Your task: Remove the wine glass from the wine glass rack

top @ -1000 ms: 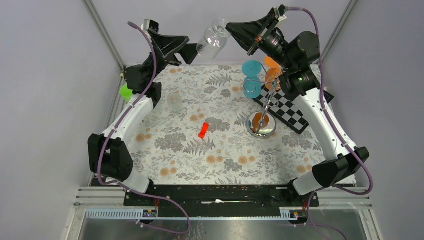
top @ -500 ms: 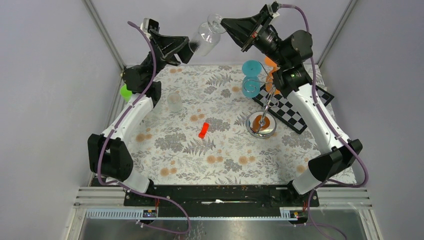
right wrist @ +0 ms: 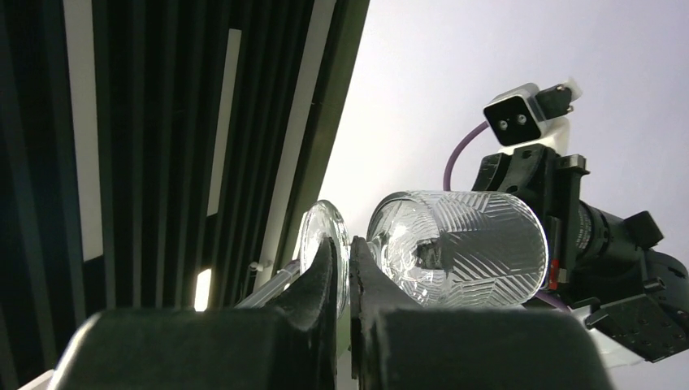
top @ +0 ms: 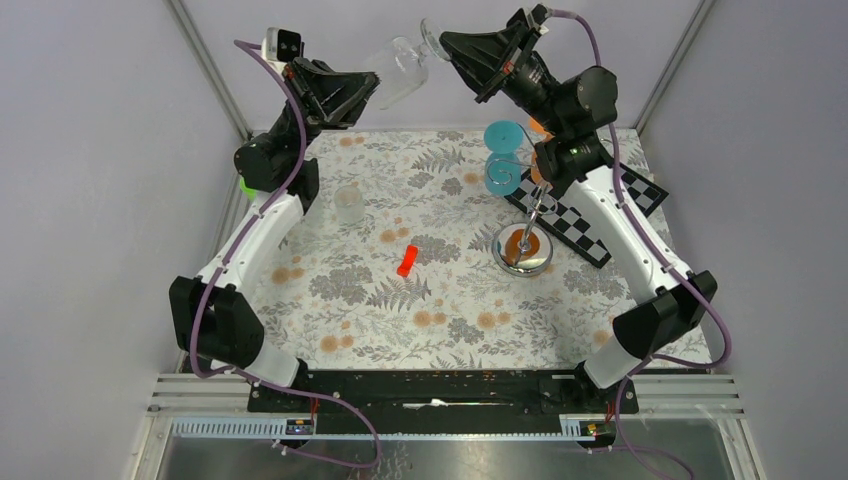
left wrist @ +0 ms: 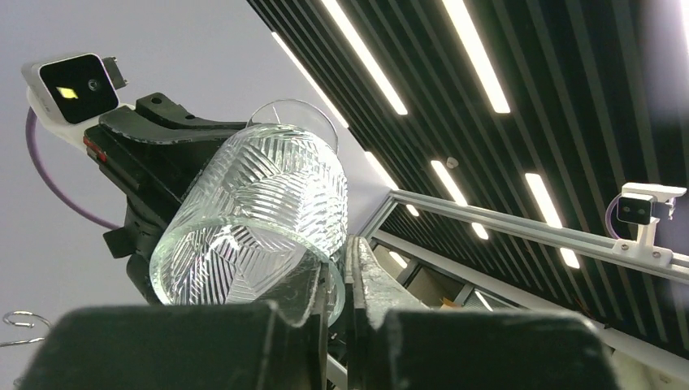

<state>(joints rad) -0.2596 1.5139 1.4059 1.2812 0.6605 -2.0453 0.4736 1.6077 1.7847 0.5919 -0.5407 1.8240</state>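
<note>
The wine glass (top: 398,68) is held aloft at upper centre of the top view, well apart from the wine glass rack (top: 522,262) at centre right. Its long axis is laid nearly level between both arms. The left gripper (top: 368,87) is clamped on the bowl rim, the right gripper (top: 446,47) at the foot. Counted: one clear glass aloft, one rack, with one teal glass (top: 503,150) and one orange glass (top: 538,128) seen hung there.

Clear cut-pattern wine glass (right wrist: 463,248) lying sideways in the black right gripper (right wrist: 345,252)
Fingers (right wrist: 318,272) pinched on the edge of the foot at 6 o'clock, round foot just to their 9 o'clock side, bowl reaching toward 3 o'clock where its mouth meets the black left arm (right wrist: 605,244); white wrist camera (right wrist: 524,114) with purple cable (right wrist: 459,154) at 1 o'clock, dark slatted ceiling (right wrist: 146,122) with light strips at 9 o'clock
</note>
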